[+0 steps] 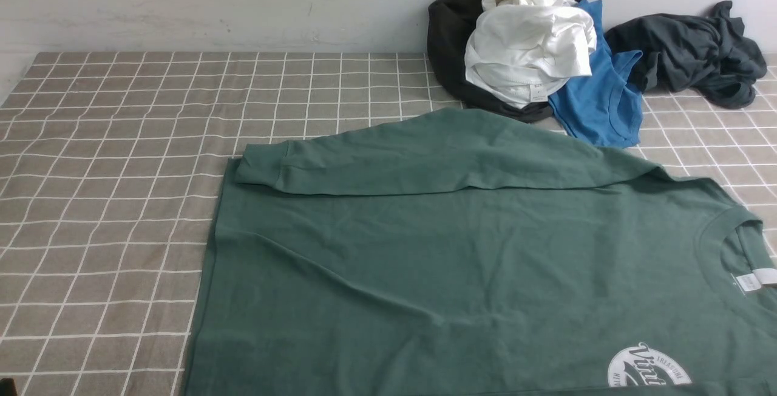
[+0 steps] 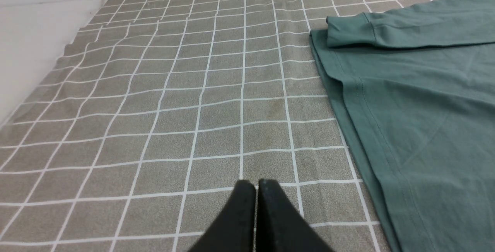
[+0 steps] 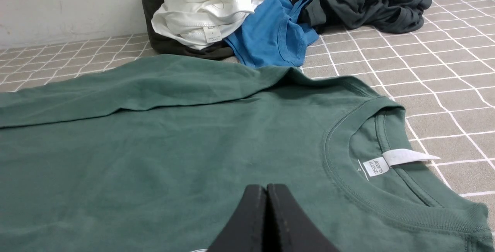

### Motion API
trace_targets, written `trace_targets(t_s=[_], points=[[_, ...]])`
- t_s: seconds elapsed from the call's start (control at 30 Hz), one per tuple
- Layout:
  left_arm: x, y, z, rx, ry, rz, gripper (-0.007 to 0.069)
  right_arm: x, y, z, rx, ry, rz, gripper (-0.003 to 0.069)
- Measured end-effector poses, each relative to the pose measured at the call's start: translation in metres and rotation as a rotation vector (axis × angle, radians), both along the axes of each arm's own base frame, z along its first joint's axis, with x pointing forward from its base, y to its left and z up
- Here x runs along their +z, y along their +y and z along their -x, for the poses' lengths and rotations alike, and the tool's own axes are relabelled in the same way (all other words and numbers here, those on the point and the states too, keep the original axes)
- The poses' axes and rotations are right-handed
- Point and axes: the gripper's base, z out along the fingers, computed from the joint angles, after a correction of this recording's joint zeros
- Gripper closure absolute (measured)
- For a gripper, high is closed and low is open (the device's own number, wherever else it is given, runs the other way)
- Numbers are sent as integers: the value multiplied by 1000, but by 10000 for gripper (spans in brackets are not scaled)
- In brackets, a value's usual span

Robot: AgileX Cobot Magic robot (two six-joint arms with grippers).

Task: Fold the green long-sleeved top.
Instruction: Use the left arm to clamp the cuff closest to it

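Your soft green top (image 1: 461, 250) lies flat on the checked cloth (image 1: 109, 159), from 3 to 6 o'clock in the front view, one sleeve (image 1: 425, 159) folded across. Your left gripper (image 2: 256, 184) and right gripper (image 3: 267, 188) are squeezed closed, holding nothing.

The green long-sleeved top (image 1: 461, 250) is matt knit cloth with a ribbed collar, the checked tablecloth (image 1: 109, 159) coarse weave, left gripper (image 2: 255, 185) and right gripper (image 3: 267, 188) matt black, the wall (image 1: 212, 1) at twelve o'clock smooth, scuffed.

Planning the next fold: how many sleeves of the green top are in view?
1. The far sleeve lies folded across the green long-sleeved top, cuff toward the robot's left. The other sleeve is out of frame or hidden.
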Motion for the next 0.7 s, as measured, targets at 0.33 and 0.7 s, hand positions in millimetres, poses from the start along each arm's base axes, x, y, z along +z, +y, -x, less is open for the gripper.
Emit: trace_targets(t_s=[0.33,0.7], points=[[0,0,0,0,0,0,632,0,0,0,1,1,-15,673],[3,-4,-1,17,-42,240,632,0,1,0,3,3,-63,673]])
